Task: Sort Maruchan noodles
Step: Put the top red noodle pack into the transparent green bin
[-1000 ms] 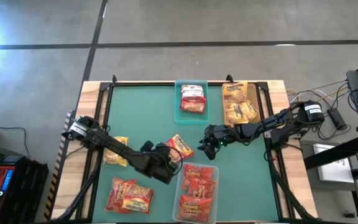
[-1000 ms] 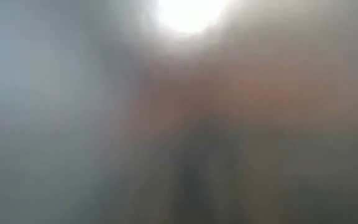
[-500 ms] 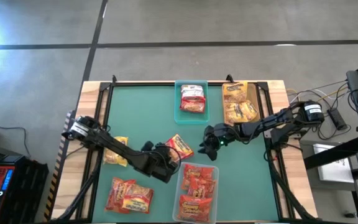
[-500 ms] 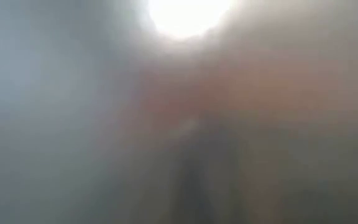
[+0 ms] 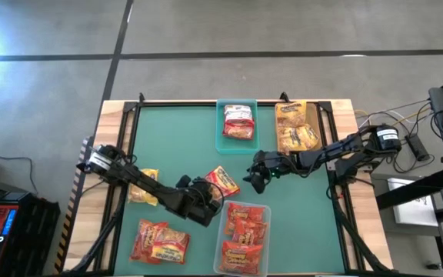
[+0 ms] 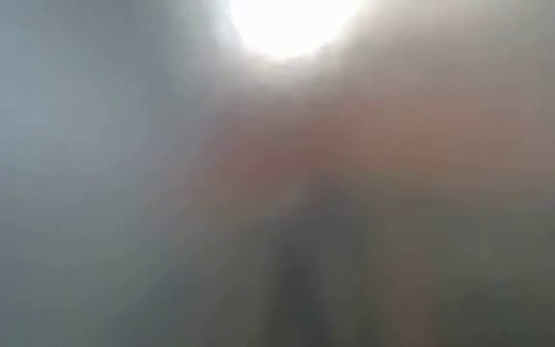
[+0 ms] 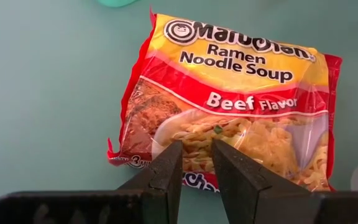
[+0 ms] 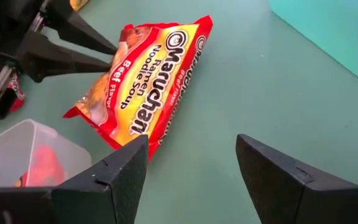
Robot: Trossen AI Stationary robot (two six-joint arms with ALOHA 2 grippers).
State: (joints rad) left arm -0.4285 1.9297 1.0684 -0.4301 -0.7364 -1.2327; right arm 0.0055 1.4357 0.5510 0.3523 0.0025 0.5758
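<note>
the maruchan noodles lie in several groups on the green table [image 5: 168, 146]. one beef-flavor packet [image 5: 222, 181] lies flat near the table's middle, just beside the far rim of the clear bin [image 5: 244, 238]. its label reads "ramen noodle soup, beef flavor" in the left wrist view [image 7: 229, 99].

left hand [image 5: 208, 192]: positioned at a long edge of the beef-flavor packet. in the left wrist view the two dark fingers [image 7: 166, 171] stand close together with a narrow gap, their tips over the packet's edge. whether the tips pinch the wrapper cannot be told.

right hand [image 5: 257, 175]: positioned on the other side of the same packet, apart from it. in the right wrist view its fingers [image 8: 120, 171] stand wide and hold nothing; the packet [image 8: 142, 81] lies ahead of them, with the left hand [image 8: 104, 53] at its far side.

other packets:
- red-orange packets fill the clear bin at the near edge.
- red-and-white packets [image 5: 238, 121] lie in the teal bin [image 5: 221, 144] at the far edge.
- yellow packets [image 5: 295, 128] lie in the tan bin [image 5: 314, 117] beside it.
- one yellow packet [image 5: 143, 187] lies under the left arm.
- one red-orange packet and one yellow-and-red packet lie at the near left corner.

the low view is too blurred to read; it possibly shows only glare.
</note>
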